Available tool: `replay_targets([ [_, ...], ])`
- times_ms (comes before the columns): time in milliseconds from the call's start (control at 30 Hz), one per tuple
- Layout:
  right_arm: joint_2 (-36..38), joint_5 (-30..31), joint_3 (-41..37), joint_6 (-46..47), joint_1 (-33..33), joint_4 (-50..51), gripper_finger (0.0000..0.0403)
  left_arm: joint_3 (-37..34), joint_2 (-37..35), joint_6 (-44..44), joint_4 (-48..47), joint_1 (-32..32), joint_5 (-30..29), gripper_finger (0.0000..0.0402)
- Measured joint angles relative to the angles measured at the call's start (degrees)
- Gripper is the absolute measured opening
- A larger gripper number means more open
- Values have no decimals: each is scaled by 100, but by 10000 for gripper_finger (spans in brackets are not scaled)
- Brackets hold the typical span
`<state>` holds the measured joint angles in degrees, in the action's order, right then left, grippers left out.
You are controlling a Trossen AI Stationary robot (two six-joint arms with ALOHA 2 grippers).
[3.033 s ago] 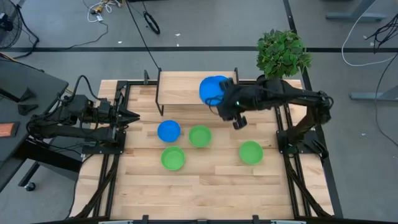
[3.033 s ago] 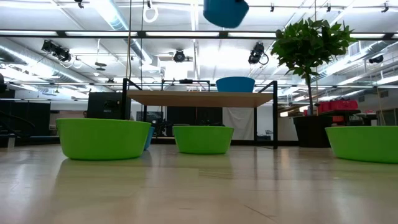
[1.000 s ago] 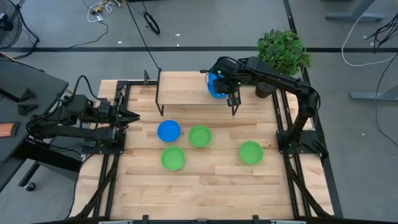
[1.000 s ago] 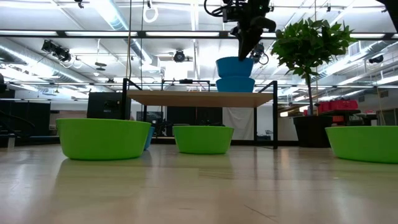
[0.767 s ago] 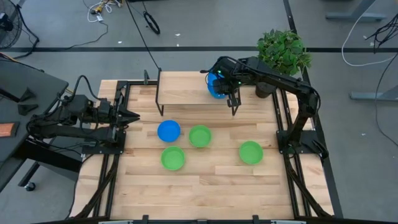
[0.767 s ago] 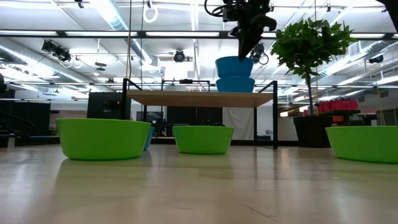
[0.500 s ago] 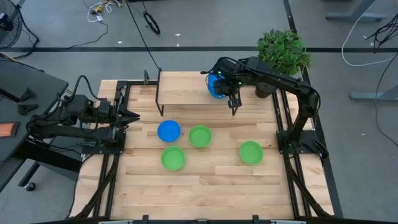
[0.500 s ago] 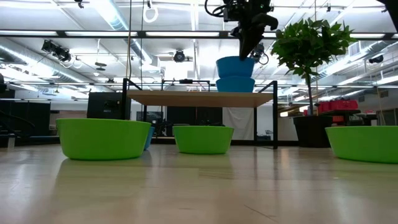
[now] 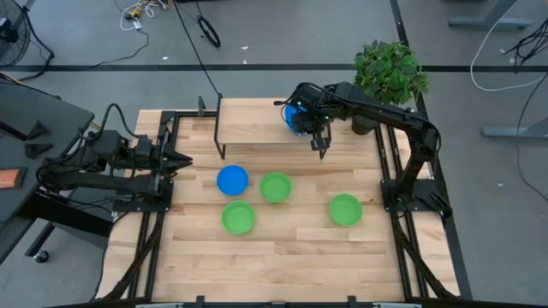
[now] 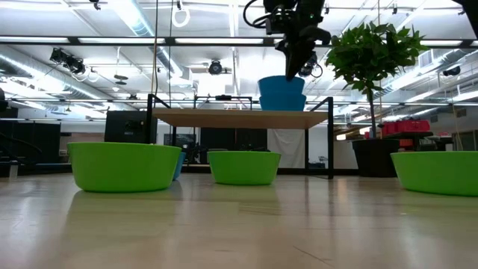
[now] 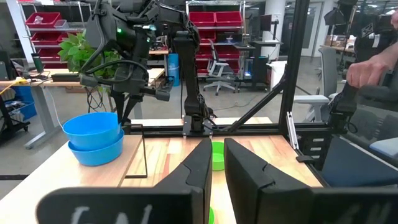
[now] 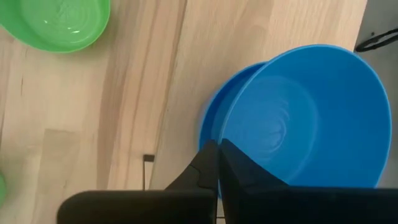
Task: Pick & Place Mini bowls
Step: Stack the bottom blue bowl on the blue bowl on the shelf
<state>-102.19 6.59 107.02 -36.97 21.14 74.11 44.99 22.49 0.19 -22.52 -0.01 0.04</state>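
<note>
Wooden shelf (image 9: 257,124): stacked blue mini bowls (image 10: 281,92) just beneath the right pincer (image 10: 297,66), fingers shut on the upper bowl's rim.

Blue bowls (image 9: 232,180): three. Green bowls (image 9: 275,186): three. Plant (image 9: 390,72): one.

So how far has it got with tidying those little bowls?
Done: two blue bowls sit stacked on the raised shelf. In hand: the upper bowl; the right gripper still holds its rim, jaws shut. Left: one blue bowl and three green bowls on the table. The left gripper waits at the left edge.
</note>
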Motion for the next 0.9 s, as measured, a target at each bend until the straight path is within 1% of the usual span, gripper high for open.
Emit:
replay_targets([
  [200, 0, 0, 0, 42, -1, 0, 3, 0, 1, 0, 0, -1, -1, 48],
  [600, 0, 2, 0, 71, -1, -116, 67, 2, 1, 0, -1, -1, 1, 48],
  [900, 107, 1, 0, 112, -1, -98, 86, 0, 1, 0, -1, -2, 1, 48],
])
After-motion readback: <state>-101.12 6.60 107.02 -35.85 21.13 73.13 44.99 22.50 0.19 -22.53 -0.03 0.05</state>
